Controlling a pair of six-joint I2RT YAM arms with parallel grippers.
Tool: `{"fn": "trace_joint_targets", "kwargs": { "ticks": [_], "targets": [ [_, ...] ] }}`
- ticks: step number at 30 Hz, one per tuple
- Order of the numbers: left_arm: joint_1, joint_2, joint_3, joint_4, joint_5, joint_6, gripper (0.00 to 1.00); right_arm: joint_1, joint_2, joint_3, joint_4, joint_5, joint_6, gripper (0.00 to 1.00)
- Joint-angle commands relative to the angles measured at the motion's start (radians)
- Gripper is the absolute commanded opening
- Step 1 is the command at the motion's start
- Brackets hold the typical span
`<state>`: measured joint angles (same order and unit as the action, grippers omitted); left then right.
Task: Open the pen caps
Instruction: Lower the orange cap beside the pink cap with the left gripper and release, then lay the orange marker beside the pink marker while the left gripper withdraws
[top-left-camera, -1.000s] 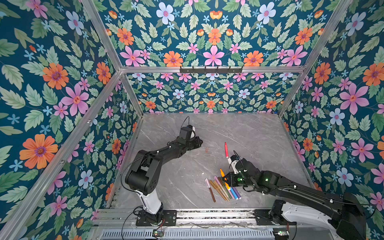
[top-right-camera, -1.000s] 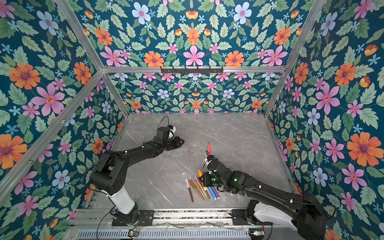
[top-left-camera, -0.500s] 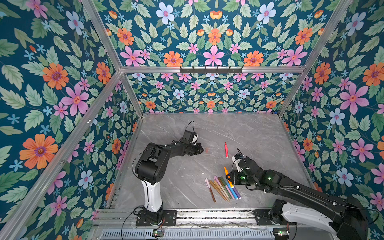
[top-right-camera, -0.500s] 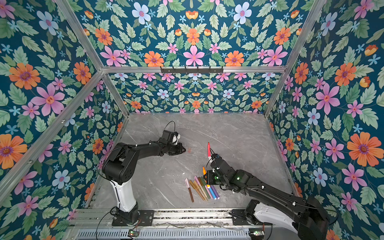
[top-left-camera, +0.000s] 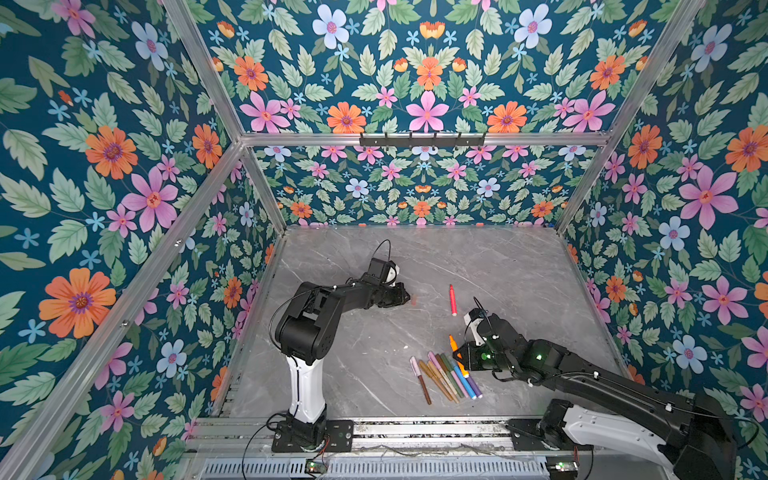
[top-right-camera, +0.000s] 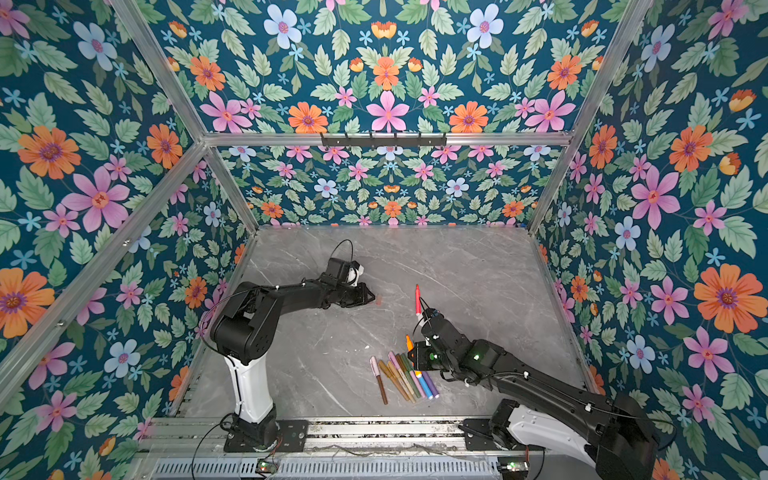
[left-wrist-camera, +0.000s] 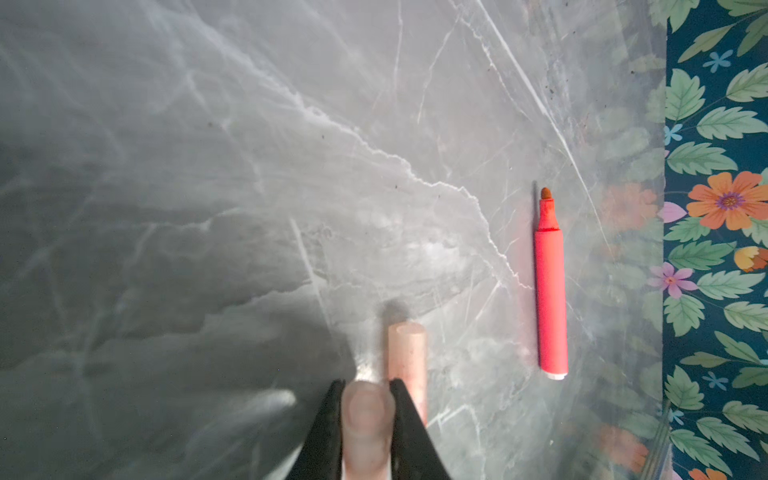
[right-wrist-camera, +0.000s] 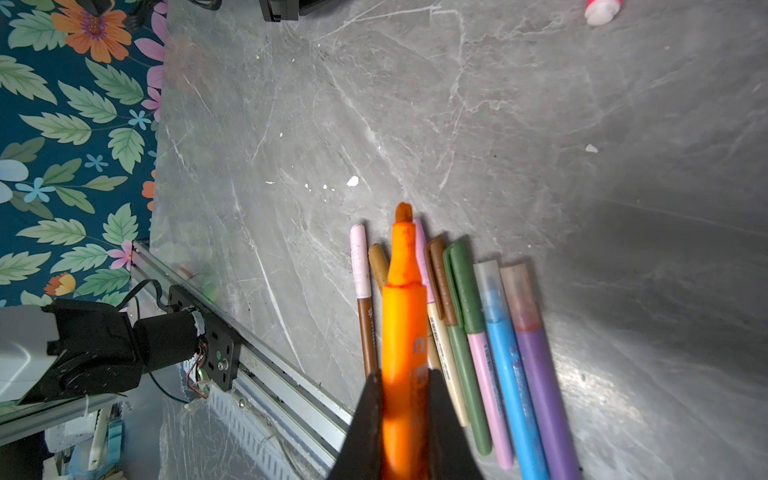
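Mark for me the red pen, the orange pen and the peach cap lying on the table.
red pen (left-wrist-camera: 550, 299): left wrist view, middle of its barrel.
orange pen (right-wrist-camera: 405, 328): right wrist view, wide part of its barrel.
peach cap (left-wrist-camera: 408, 357): left wrist view, its side wall.

You have bare marble tabletop (top-left-camera: 478, 257) open along the back wall and again at the front to the left and right of the pens. Mid-table, a red pen (top-left-camera: 452, 300) and a peach cap (left-wrist-camera: 407, 357) lie near the left gripper (top-left-camera: 405, 297), with only a narrow lane between them. At the front, a row of pens (top-left-camera: 446, 376) lies partly under the right gripper (top-left-camera: 460, 355) and its orange pen (right-wrist-camera: 405, 324).
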<state>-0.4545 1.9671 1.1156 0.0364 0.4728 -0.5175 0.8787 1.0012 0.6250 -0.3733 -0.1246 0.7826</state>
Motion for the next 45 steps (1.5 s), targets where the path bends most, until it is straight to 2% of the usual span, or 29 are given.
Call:
{"fn": "trace_joint_targets", "kwargs": {
  "ticks": [1,11,22,31,37,42,45],
  "targets": [
    [-0.001,0.008,0.006,-0.040,-0.016,0.019,0.25,0.000,-0.004,0.001,-0.006,0.003,-0.002,0.00],
    [-0.001,0.007,0.009,-0.047,-0.020,0.020,0.30,0.000,-0.001,0.001,-0.002,0.000,-0.001,0.00],
    [-0.001,-0.006,-0.009,-0.014,0.004,-0.007,0.31,0.000,0.003,-0.002,-0.001,0.000,-0.002,0.00],
    [0.000,-0.129,0.000,-0.073,-0.056,0.010,0.32,-0.017,0.012,0.019,-0.035,-0.001,-0.022,0.00],
    [0.002,-0.315,-0.014,-0.126,-0.072,0.027,0.32,-0.126,0.065,0.068,-0.084,-0.053,-0.105,0.00],
    [0.002,-0.536,-0.086,-0.190,-0.041,0.086,0.33,-0.307,0.155,0.120,-0.098,-0.149,-0.196,0.00],
    [0.005,-0.691,-0.126,-0.301,-0.081,0.147,0.35,-0.416,0.240,0.183,-0.128,-0.176,-0.250,0.00]
  ]
}}
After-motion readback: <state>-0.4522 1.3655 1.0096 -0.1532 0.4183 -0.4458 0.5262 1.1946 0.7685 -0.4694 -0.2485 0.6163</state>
